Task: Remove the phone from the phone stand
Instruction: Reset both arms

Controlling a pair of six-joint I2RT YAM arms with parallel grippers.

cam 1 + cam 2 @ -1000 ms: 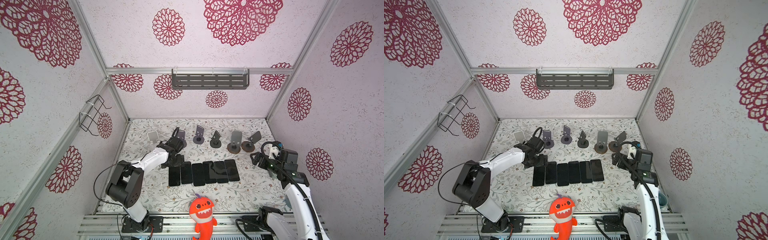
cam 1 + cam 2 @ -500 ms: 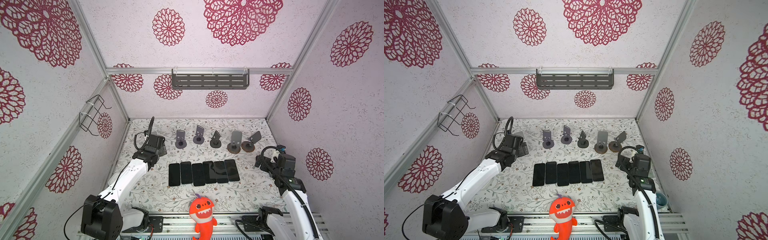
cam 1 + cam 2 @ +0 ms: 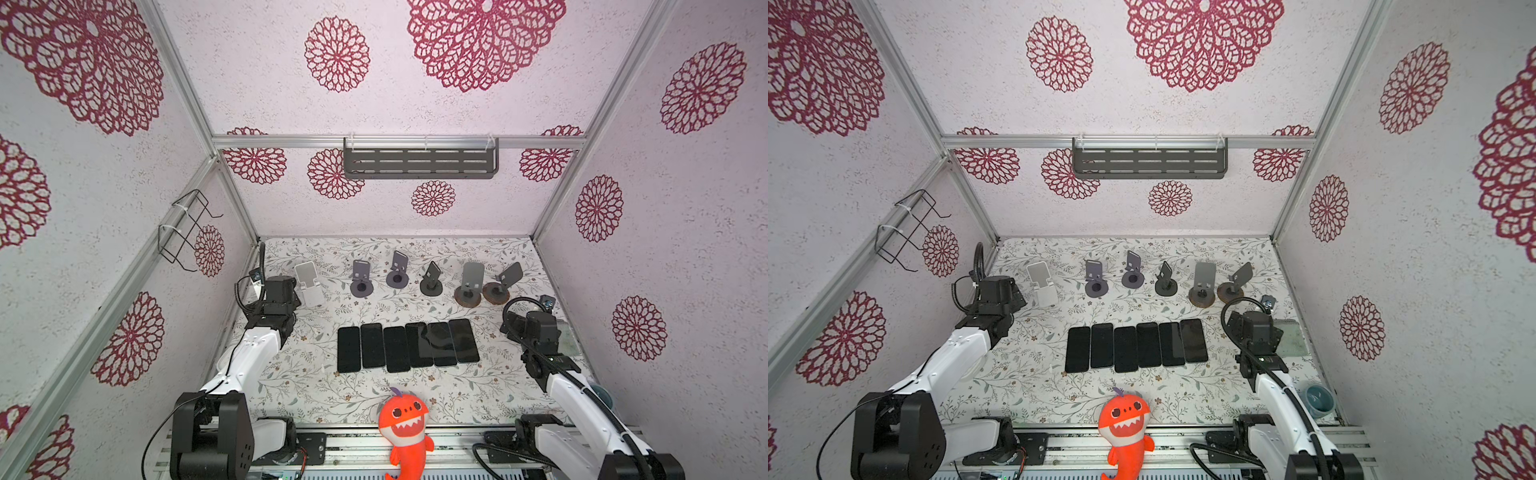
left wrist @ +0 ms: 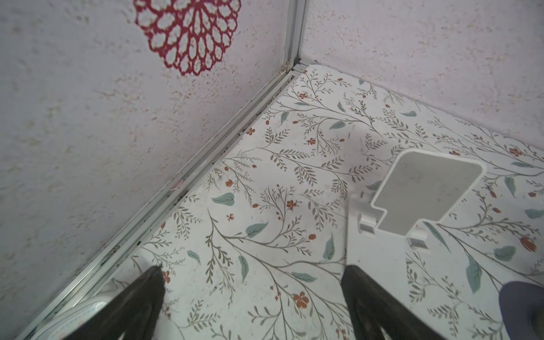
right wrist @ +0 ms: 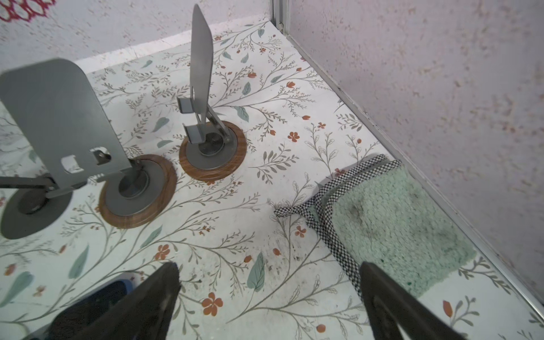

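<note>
Floral paper covers the bench, inside a booth of pale walls stamped with red rosettes. Nearest us, on the camera side of the row of phones, an orange plush shark sits at the bench's front edge, apart from the row. Six dark phones make up that row, lying flat and side by side. This is where the task's thing is: on the bench, and on no stand.

The left arm reaches past the row's left end. Its wrist view shows the jaws spread wide with only bare bench between them, and the white stand just ahead. The right arm stands off the row's right end, jaws equally wide and empty. They hang over bare bench between a green cloth and two wood-rimmed stands.

Beyond the row the six stands line up, and in both top views we see every one bare. Farther still, a dark slotted shelf hangs on the back wall.

We judge the removal finished, with no phone left propped. As we read it, the next move calls for no grasp. Both arms need only draw back clear of the row without brushing a stand.
</note>
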